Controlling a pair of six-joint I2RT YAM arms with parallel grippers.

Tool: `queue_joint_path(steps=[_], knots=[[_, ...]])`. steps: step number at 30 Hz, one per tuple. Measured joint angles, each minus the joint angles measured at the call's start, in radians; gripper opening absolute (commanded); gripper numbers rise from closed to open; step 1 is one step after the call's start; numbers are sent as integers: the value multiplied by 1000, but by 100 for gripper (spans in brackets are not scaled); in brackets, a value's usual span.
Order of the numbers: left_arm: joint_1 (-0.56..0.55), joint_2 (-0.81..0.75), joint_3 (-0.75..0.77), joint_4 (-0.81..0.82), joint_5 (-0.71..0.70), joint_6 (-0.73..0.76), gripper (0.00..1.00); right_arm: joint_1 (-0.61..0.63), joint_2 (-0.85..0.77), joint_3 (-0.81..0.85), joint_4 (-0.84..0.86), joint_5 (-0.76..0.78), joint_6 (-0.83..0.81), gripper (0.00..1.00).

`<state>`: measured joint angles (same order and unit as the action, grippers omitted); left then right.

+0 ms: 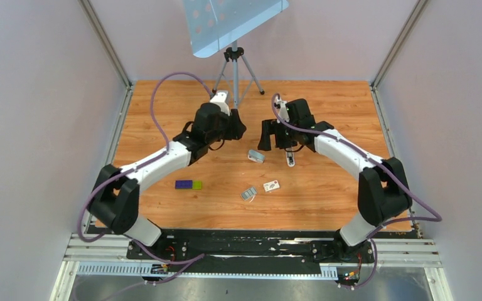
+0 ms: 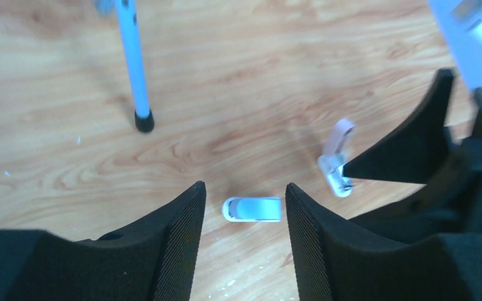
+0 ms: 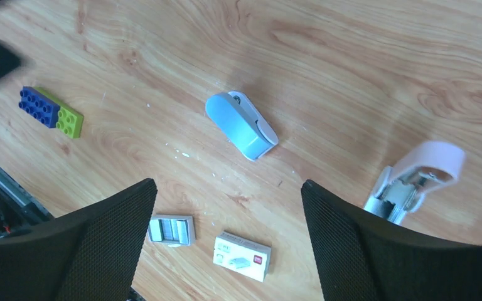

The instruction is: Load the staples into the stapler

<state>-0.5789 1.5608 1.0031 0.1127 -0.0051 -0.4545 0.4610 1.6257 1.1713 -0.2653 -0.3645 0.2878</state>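
The pink stapler (image 3: 417, 179) is lying on the counter (image 1: 326, 113), top hinged up, likely baring its loading channel, just outside the right end effector (image 3: 227, 188), which is gaping empty. The left end effector (image 2: 245, 188), parted and gripping nothing, is hovering over a pale blue piece (image 2: 252, 209); the staples (image 3: 171, 229) are waiting toward the near edge.

Nothing readable here, honestly. The only thing with any print is the little white card (image 3: 242, 256). It's got some grey lettering and a red patch, but it's too small and blurry to make out.
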Motion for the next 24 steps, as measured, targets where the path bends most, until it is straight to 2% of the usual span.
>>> queue_joint_path(steps=[4,5,6,9,13,17,20,24], knots=[[0,-138,38,-63,-7,48,77,7,-94,-48,-22,50,-1,100],[0,-169,37,-78,-13,53,87,12,-121,-64,-31,65,-3,100],[1,-197,34,-91,-23,55,92,21,-148,-79,-45,85,-9,100],[26,-256,13,-130,-31,50,99,72,-219,-106,-94,168,-44,100],[130,-296,-37,-179,14,23,100,128,-303,-147,-134,235,-71,98],[233,-335,-151,-169,130,-34,100,154,-354,-193,-147,296,-71,84],[258,-347,-231,-160,193,-58,98,208,-367,-233,-134,315,-58,65],[257,-343,-282,-164,282,-69,93,300,-356,-269,-97,315,-27,45]])
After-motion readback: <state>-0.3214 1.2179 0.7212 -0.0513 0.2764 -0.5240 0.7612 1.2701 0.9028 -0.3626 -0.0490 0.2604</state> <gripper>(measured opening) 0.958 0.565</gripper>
